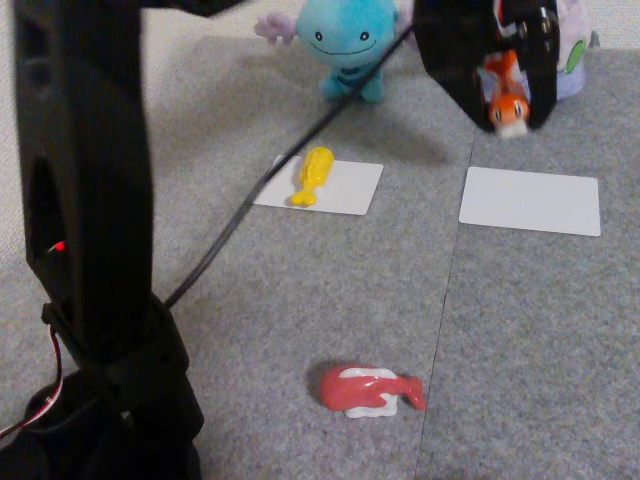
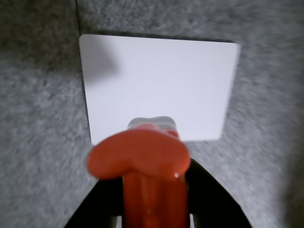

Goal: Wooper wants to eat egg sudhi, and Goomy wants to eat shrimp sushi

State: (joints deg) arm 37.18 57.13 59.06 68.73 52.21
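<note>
One black two-finger gripper (image 1: 508, 112) hangs at the upper right of the fixed view, its jaws clenched on the shrimp sushi (image 1: 505, 92), a small glossy orange figure with a white underside. The figure hangs roughly upright, face and white underside at the bottom, between the fingertips. In the wrist view the same orange figure (image 2: 142, 164) rises from the bottom edge, its long axis running up the frame, its broad orange end overlapping the near edge of a blank white rectangular card (image 2: 156, 80) on the grey carpet. In the fixed view this white card (image 1: 530, 200) lies lower in the frame than the held figure, well right of centre; the release therefore appears to call for a descent onto it. Goomy (image 1: 574, 50), the pale lilac plush with a green spot, sits at the upper right edge behind the gripper, largely hidden.

Counted outward:
- two white cards; the second card (image 1: 335, 188) at centre left carries the egg sudhi (image 1: 311, 176), an all-yellow fish-shaped figure lying near-vertical in the frame;
- two plush toys, the other being Wooper (image 1: 345, 40), blue and smiling, at upper centre above that card;
- three glossy figures, the third a pink-red and white figure (image 1: 370, 390) at lower centre.
</note>
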